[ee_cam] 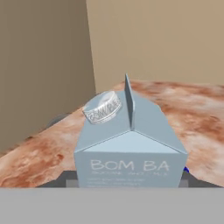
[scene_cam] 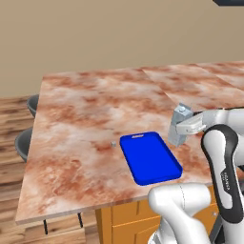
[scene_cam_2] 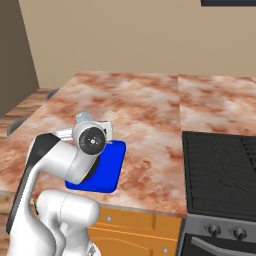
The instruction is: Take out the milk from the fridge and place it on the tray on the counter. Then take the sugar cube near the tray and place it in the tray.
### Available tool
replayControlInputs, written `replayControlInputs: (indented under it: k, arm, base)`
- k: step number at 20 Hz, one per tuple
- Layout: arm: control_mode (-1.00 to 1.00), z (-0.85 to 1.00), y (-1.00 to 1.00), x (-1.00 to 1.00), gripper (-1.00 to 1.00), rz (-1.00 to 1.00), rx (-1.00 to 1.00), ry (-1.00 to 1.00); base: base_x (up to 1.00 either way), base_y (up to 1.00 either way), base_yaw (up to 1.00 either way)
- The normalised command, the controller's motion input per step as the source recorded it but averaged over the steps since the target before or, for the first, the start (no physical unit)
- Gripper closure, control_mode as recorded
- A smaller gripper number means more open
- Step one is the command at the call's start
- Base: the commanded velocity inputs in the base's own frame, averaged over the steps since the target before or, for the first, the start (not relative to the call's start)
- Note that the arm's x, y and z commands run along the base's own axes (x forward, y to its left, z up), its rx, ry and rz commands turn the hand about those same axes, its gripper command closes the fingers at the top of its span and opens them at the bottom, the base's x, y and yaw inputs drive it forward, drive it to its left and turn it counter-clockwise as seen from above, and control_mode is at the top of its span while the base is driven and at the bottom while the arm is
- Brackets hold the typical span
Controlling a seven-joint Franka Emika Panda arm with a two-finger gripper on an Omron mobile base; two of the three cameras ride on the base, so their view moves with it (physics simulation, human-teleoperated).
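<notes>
My gripper is shut on the milk, a pale blue-grey gabled carton held upright just past the right long edge of the blue tray. I cannot tell whether the carton's base touches the counter. In the hand view the milk sits close up between the fingers, its round cap at the upper left. The right base view shows the carton's top behind my hand, with the tray below it. The sugar cube lies on the stone just left of the tray's far end.
A black stove top is set into the counter to the right. Two dark stools stand off the counter's left edge. A beige wall rises behind the slab, and orange-wood cabinets sit under its front edge.
</notes>
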Motion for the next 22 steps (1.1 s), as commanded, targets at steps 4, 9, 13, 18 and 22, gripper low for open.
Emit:
replayControlInputs:
  k: [4, 9, 13, 18, 22]
  arm:
    - [-1.00, -0.45, 0.00, 0.35, 1.00, 0.00, 0.00, 0.00]
    - [-1.00, -0.33, 0.00, 0.35, 1.00, 0.00, 0.00, 0.00]
    - [-1.00, -0.38, 0.00, 0.29, 1.00, 0.00, 0.00, 0.00]
    - [-1.00, -0.37, 0.00, 0.40, 1.00, 0.00, 0.00, 0.00]
    - [-1.00, -0.37, 0.00, 0.40, 1.00, 0.00, 0.00, 0.00]
  base:
    - [0.00, 0.00, 0.00]
    - [0.00, 0.00, 0.00]
    - [0.00, 0.00, 0.00]
    - [0.00, 0.00, 0.00]
    - [0.00, 0.00, 0.00]
